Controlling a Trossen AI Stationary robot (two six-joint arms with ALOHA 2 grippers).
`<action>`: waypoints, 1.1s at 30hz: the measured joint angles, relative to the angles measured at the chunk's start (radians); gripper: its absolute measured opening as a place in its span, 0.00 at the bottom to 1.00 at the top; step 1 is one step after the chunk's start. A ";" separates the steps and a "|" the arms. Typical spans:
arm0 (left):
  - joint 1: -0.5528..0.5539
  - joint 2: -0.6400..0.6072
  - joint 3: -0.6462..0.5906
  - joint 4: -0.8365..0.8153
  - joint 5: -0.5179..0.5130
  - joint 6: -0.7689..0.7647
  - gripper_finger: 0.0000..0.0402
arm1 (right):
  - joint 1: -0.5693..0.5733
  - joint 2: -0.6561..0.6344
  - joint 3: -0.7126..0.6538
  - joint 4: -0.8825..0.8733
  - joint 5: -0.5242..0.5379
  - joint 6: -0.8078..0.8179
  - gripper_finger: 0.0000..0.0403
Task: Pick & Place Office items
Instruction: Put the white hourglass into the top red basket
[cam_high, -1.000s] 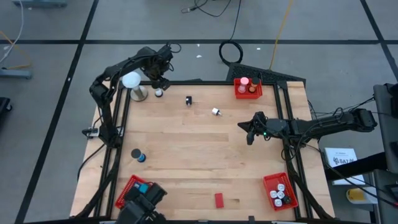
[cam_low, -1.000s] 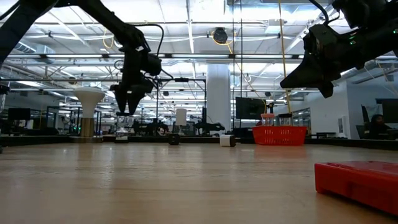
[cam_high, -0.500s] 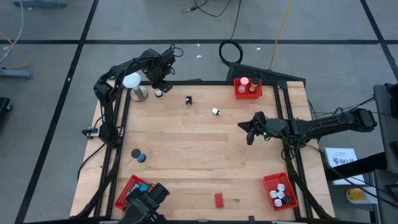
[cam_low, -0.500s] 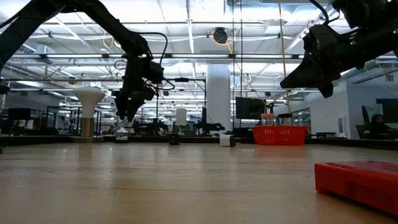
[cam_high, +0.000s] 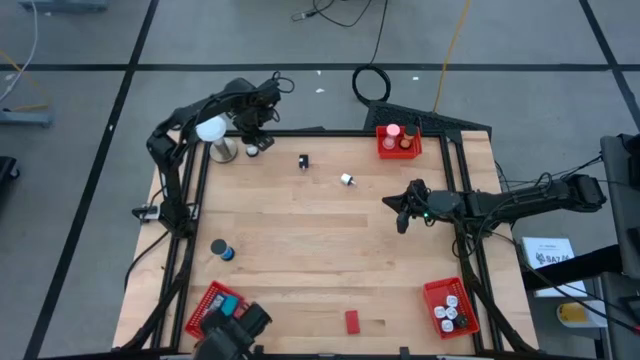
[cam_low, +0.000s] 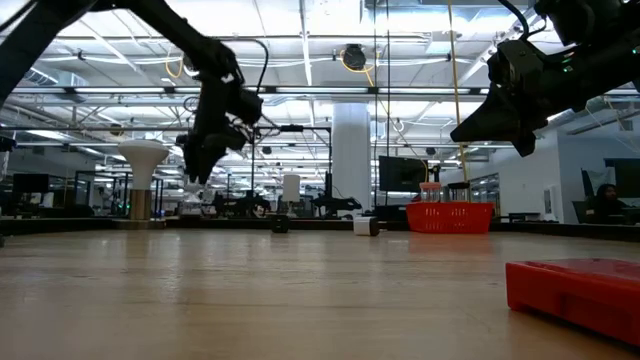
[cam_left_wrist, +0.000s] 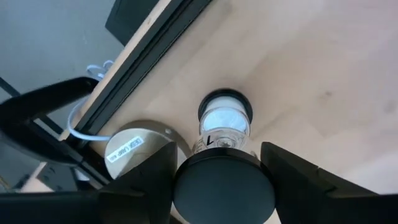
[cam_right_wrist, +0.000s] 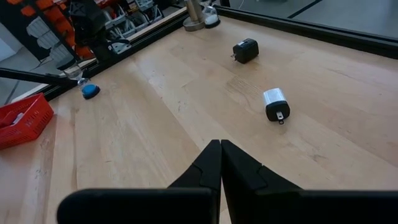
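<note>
A small cylinder (cam_high: 253, 149) with a black rim and dark top (cam_left_wrist: 225, 121) stands upright on its bottom end at the table's far left, beside the metal stand's foot (cam_left_wrist: 124, 146). My left gripper (cam_left_wrist: 217, 149) points down over it. It is closed on the cylinder, one finger on each side, and no background shows between each finger and the cylinder. Other office items lie loose on the table: a black block (cam_high: 303, 161), a white-and-black plug (cam_high: 347, 179), a blue-and-black cylinder (cam_high: 220, 248) and a red block (cam_high: 352, 321). My right gripper (cam_high: 402, 215) hangs shut above the table's right half.
The white ball on its stand (cam_high: 212, 130) rises close beside my left gripper, and the table's dark far rail (cam_left_wrist: 155, 56) runs just behind. Red mesh baskets sit at the far right (cam_high: 398, 140), near right (cam_high: 450, 305) and near left (cam_high: 215, 305). Bare wood lies mid-table.
My left gripper has closed on the small cylinder. In the low view its fingers stand closer together than a second ago. The cylinder has kept its place on the table.
</note>
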 joint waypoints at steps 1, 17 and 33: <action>-0.014 -0.016 0.000 -0.007 0.000 0.005 0.52 | 0.000 0.000 0.000 0.000 0.000 0.000 0.00; -0.597 -0.165 0.001 0.242 0.200 -0.180 0.52 | 0.000 0.000 0.000 -0.005 -0.004 -0.001 0.00; -0.658 0.323 0.484 0.255 0.208 -0.131 0.52 | 0.000 0.000 0.000 -0.006 -0.034 -0.004 0.00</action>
